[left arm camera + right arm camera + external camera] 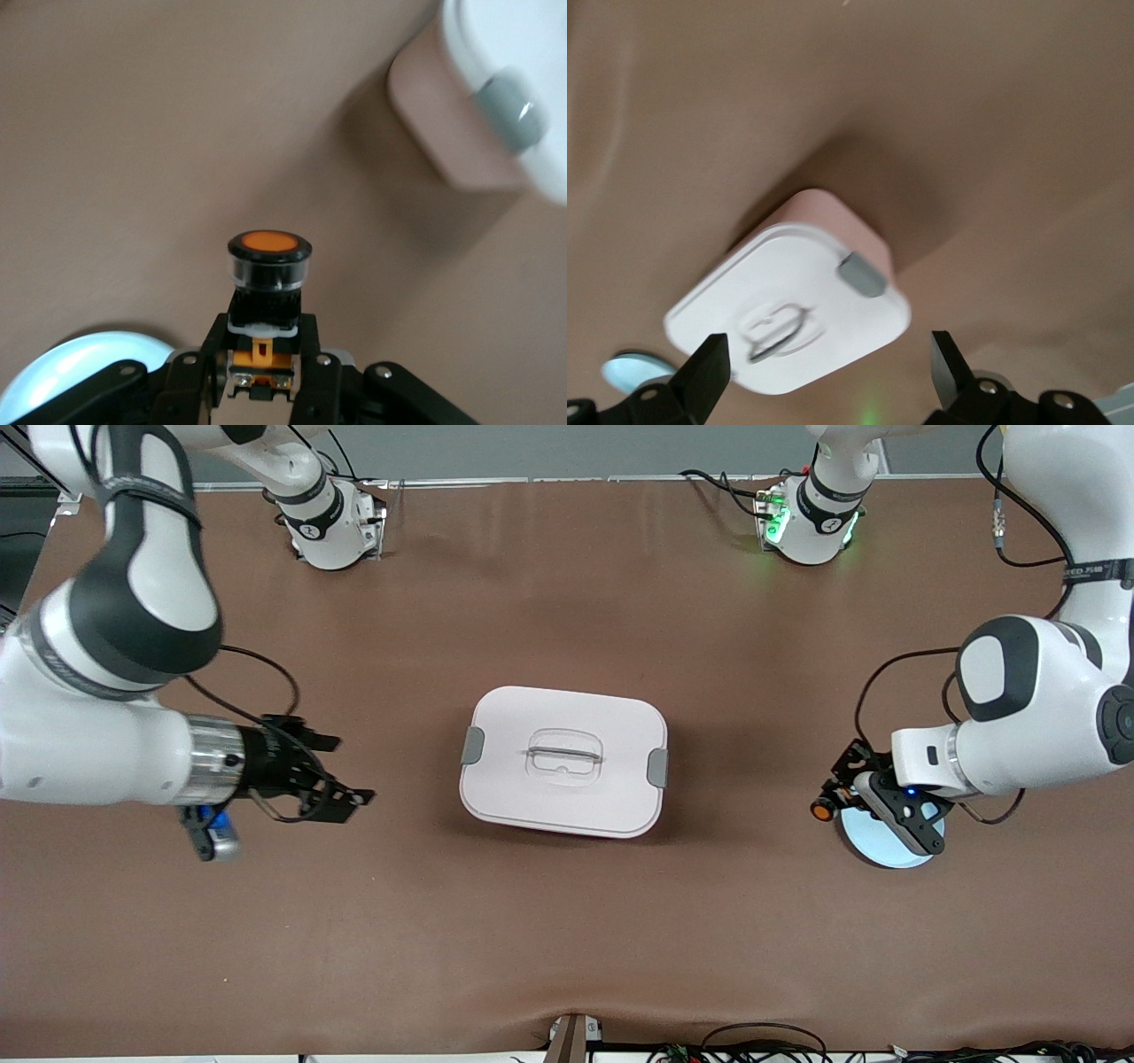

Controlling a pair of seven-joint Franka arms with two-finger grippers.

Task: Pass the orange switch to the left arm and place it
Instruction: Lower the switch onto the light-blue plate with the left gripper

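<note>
The left hand (840, 797) is up in the air at its own arm's end of the table (567, 939), clenched on the orange switch (824, 809), gripping it by the black body with the orange cap sticking out toward the box (564, 760). In the left wrist view the switch (268, 283) sits squarely between the two fingers (308, 372), cap forward, with the rim of a pale blue round plate (80, 363) just below the hand. That same plate (886, 849) shows in the front view right under the hand, so by my reading the pick-up is done and the carry to the plate is the step in hand.

Over at the other end, the right hand (341, 779) hangs above bare table, fingers spread wide and holding nothing, pointing at the box. Its wrist view shows the white lid (788, 319) with a grey clip (862, 274) between its open fingers (709, 367).

The box sits dead centre between the two hands, well apart from both. The next move, I'd judge, calls for the left arm to lower the switch onto the pale blue plate and let go, and for the right hand to stay at its own end.
</note>
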